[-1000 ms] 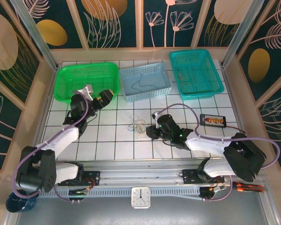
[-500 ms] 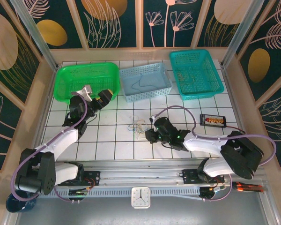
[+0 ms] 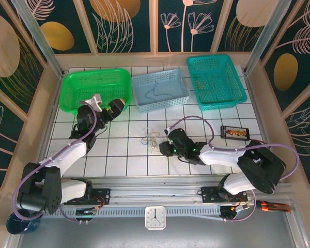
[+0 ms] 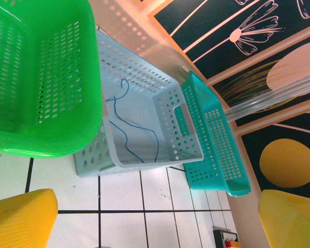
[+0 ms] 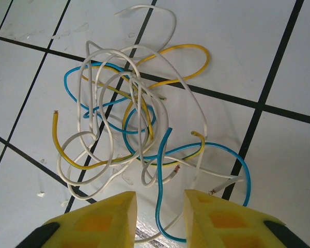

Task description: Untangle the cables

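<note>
Step in hand, we judge: picking one strand out of the knot. The cables [image 5: 134, 129] lie in a loose tangle of blue, yellow and white strands on the white-tiled counter [image 5: 289, 62], about mid-counter and well apart from the baskets at the far edge.

The right tool [image 5: 159, 202] sits low at the near edge of the tangle. Its yellow fingers [image 5: 103, 219] are a little apart with a narrow gap. A blue strand [image 5: 163, 170] and a white strand [image 5: 155, 225] run into that gap, but nothing looks pinched.

The left tool [image 4: 155, 222] has fingers wide apart and holds nothing. It hangs near the green basket [image 4: 46, 77] and the pale blue basket [image 4: 165, 155], where one blue wire [image 4: 125, 124] lies.

Next move, as we see it: close on the blue strand alone, keeping the white one out, then draw it off slowly so the loops slip free. The heap may drag along, so the left tool may need to pin it.
</note>
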`<action>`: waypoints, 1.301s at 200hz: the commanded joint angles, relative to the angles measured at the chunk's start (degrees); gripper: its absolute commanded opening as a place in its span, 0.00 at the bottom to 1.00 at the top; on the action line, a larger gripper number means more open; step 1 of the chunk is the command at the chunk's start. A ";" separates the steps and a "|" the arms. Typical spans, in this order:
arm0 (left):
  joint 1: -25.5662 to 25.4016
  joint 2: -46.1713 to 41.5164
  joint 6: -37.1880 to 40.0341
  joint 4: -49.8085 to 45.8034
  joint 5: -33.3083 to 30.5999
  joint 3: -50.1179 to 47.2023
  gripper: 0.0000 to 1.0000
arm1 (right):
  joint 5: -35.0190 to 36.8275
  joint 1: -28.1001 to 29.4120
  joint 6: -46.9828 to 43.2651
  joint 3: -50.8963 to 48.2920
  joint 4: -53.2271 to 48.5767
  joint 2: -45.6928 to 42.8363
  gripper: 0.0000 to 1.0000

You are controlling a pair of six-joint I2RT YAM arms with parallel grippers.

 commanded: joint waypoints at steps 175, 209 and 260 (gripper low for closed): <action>-0.35 -0.38 -1.19 3.07 1.03 -1.23 0.99 | 0.71 -1.86 -1.47 1.40 1.44 2.64 0.08; -0.33 -0.37 -1.18 3.29 1.29 -1.15 0.99 | 1.50 -2.00 -1.81 1.44 -1.89 -3.16 0.00; -1.43 -0.32 -0.24 3.27 2.17 -0.21 0.99 | 0.99 -3.03 -2.61 3.22 -5.45 -10.68 0.00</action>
